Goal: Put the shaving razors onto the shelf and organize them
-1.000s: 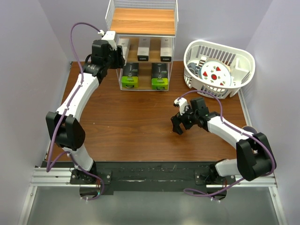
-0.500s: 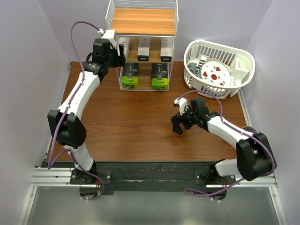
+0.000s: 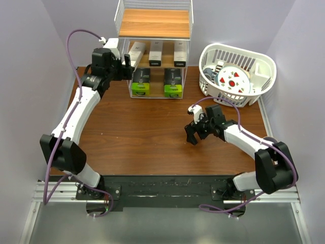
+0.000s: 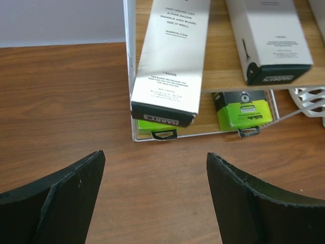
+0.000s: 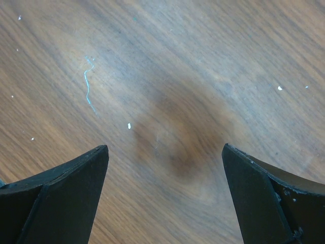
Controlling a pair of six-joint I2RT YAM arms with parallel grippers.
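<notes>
- Top view: my left pincer (image 3: 126, 62) hangs at the far left of the bench (image 3: 142, 132), just beside the left post of the shelf (image 3: 155, 23). Its fingers are spread wide and nothing is between them.
- The shelf stands at the far edge of the bench. Its top tier is bare wood.
- On the middle tier three razor boxes lie side by side. The left carton (image 3: 135, 52) sits skewed, while the middle carton (image 3: 155, 53) and right carton (image 3: 180, 53) lie straight.
- On the bottom tier the left pack (image 3: 140, 83) and right pack (image 3: 172, 83) lie with their green ends facing near.
- A white basket (image 3: 264, 61) sits to the right of the shelf, apart from it.
- My right pincer (image 3: 192, 136) is low over bare wood right of centre, well apart from the shelf. It is wide and empty.
- Left wrist view: my left pincer (image 4: 155, 160) is wide, with only the bench (image 4: 61, 101) showing between its black fingers (image 4: 66, 188).
- The left carton (image 4: 170, 61) is just beyond them, tilted, with its dark near end jutting past the edge of the middle tier of the shelf (image 4: 221, 51).
- The middle carton (image 4: 269, 40) lies to its right on the same tier.
- Below, the left pack (image 4: 152, 127) peeks out under the left carton, and the right pack (image 4: 244, 109) shows its green end.
- Right wrist view: my right pincer (image 5: 165, 150) is wide and holds nothing. Under it is the bench (image 5: 177, 76), with white specks and a pale thread (image 5: 89, 86).
</notes>
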